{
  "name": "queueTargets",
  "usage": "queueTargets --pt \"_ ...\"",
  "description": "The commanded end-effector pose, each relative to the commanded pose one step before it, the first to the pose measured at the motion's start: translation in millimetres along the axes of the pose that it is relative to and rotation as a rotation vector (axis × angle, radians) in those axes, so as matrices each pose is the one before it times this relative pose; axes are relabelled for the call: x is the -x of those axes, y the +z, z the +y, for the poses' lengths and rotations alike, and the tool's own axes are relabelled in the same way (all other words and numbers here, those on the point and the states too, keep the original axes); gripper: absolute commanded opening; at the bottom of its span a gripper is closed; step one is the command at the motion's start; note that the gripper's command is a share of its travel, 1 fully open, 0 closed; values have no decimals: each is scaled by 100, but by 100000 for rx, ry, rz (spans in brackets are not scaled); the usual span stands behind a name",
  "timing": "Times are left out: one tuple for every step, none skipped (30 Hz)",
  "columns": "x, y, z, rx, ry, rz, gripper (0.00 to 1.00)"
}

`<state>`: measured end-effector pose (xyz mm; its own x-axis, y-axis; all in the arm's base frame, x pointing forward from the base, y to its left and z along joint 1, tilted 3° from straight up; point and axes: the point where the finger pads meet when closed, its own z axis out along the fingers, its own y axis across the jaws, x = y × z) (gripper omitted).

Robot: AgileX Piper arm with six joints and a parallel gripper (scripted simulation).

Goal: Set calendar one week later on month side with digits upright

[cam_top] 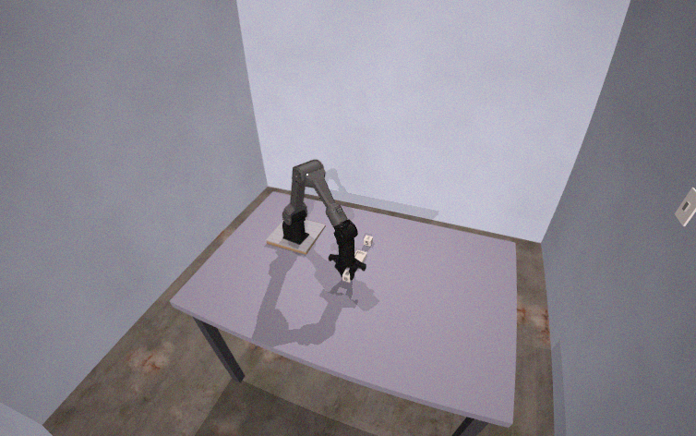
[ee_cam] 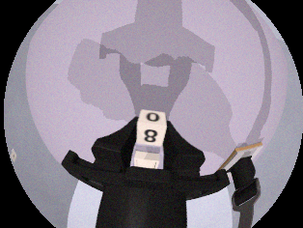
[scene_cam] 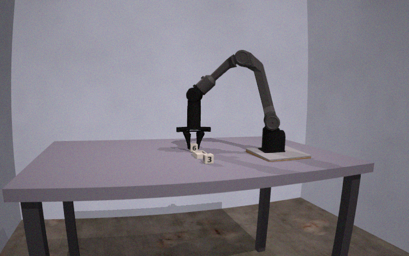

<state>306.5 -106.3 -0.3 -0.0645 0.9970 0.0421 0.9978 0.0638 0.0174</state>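
The end effector (scene_cam: 193, 144) grips one cube (scene_cam: 193, 147) (a 6 faces outward) on the tabletop (scene_cam: 120, 168); the other cube (scene_cam: 208, 158), showing 3, sits beside the tray (scene_cam: 198, 154)

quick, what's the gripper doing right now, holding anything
Gripper: shut on a digit cube, which rests on the table.
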Motion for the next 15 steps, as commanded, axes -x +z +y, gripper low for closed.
queueTargets --pt "-94 73 -48 -148 31 210 47" --pt "0 0 0 0 0 0 47" --pt "0 0 0 -1 0 0 52" --pt "0 0 0 0 0 0 52" --pt "0 0 0 0 0 0 52" --pt "0 0 0 0 0 0 52" --pt "0 0 0 0 0 0 52" --pt "0 0 0 -1 0 0 57" --pt "0 0 0 0 0 0 57" --pt "0 0 0 0 0 0 57" --pt "0 0 0 0 0 0 62" --pt "0 0 0 0 0 0 62" --pt "0 0 0 0 0 0 62" --pt "0 0 0 0 0 0 62" --pt "0 0 0 0 0 0 62"
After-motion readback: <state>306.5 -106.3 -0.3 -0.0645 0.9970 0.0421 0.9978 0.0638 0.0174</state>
